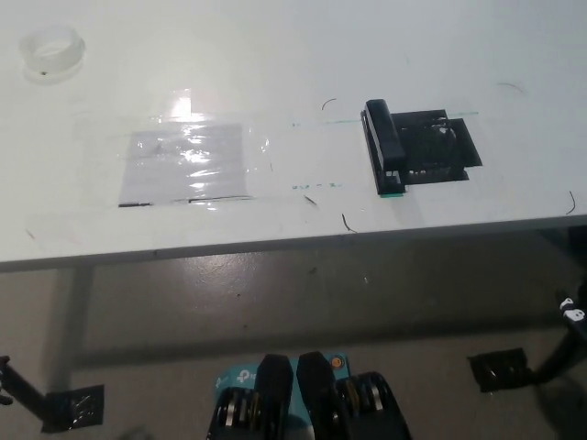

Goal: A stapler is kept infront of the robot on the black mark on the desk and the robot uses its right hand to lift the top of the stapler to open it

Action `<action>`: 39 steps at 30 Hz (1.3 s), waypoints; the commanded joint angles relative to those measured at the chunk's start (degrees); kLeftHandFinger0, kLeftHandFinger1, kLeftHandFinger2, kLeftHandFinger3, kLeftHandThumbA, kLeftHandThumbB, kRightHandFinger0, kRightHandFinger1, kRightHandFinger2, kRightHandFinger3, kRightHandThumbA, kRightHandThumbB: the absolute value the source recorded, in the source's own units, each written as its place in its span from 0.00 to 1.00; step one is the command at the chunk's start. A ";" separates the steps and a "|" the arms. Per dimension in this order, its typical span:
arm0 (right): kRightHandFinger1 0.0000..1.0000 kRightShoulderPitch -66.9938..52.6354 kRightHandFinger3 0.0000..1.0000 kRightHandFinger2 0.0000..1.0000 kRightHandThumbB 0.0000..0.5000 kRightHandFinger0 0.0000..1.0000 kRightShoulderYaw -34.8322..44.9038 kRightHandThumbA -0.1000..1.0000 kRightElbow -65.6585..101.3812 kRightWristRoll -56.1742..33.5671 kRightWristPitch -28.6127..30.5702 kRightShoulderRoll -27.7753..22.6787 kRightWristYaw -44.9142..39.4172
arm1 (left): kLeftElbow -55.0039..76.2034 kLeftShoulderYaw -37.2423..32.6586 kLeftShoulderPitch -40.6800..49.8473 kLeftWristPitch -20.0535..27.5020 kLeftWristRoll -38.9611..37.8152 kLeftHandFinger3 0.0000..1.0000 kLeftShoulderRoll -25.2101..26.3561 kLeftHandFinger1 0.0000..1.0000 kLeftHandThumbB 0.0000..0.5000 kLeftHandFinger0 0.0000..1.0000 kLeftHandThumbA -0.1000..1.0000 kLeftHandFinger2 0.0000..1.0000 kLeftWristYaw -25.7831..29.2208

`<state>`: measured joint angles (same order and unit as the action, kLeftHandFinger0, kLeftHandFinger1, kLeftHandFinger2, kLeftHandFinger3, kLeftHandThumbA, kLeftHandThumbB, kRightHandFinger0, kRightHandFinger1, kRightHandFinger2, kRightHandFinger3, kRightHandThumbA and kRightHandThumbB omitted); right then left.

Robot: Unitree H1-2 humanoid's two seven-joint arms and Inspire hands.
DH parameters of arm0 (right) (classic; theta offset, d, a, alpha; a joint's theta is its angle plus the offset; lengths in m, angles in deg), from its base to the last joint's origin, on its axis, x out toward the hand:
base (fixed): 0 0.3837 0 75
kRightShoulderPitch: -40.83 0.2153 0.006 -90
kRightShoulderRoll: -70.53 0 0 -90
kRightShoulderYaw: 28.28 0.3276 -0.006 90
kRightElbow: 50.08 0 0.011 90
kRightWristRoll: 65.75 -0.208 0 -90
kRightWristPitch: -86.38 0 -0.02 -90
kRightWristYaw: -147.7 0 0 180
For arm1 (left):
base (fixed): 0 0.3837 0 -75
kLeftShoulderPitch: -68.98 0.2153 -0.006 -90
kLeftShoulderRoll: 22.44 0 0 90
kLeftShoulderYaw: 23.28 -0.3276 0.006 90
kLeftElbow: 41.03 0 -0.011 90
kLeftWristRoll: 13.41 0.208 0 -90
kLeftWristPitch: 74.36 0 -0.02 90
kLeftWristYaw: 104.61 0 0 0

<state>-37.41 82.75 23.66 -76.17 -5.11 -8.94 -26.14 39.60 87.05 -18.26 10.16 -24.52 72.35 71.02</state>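
A black stapler (384, 147) lies shut on the white desk (293, 82), right of centre, its long side running away from me and a green tip at its near end. It sits on the left edge of a black taped mark (440, 147). At the picture's right edge, below the desk's front edge, a small black part with white marks (574, 313) shows; it looks like my right hand, well away from the stapler. My white left hand is out of the picture.
A clear tape roll (52, 50) sits at the desk's far left. A glossy sheet (183, 163) is taped flat left of centre. The desk's front edge (275, 243) crosses the picture, with floor and taped desk feet (500, 371) below.
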 commanded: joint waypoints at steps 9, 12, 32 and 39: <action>0.12 7.16 0.59 0.30 0.04 0.11 -1.17 0.79 14.51 -5.19 -8.54 -1.27 -1.09 | 0.50 0.39 -0.38 1.15 -1.52 0.79 1.15 0.48 0.00 0.41 0.56 0.63 -1.20; 0.10 10.09 0.56 0.26 0.04 0.10 -2.31 0.81 16.93 -5.37 -10.40 -1.00 -1.01 | 0.51 0.43 -0.39 0.87 -1.75 0.79 1.16 0.48 0.03 0.43 0.56 0.63 -1.28; 0.33 15.59 0.69 0.45 0.00 0.36 -12.36 0.90 15.82 -6.75 -20.20 3.82 -3.32 | 0.59 0.01 -0.56 1.24 -1.47 0.81 1.09 0.47 0.00 0.42 0.57 0.64 -0.86; 0.56 17.00 0.84 0.66 0.00 0.57 -9.76 0.92 13.44 -11.44 -25.43 9.00 -0.98 | 0.55 -0.05 -0.59 0.97 -1.04 0.79 1.23 0.48 0.01 0.40 0.58 0.63 -0.52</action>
<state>-23.37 72.01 37.07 -83.57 -26.79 -1.52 -27.87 39.46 86.54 -18.33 10.23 -25.44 72.36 70.41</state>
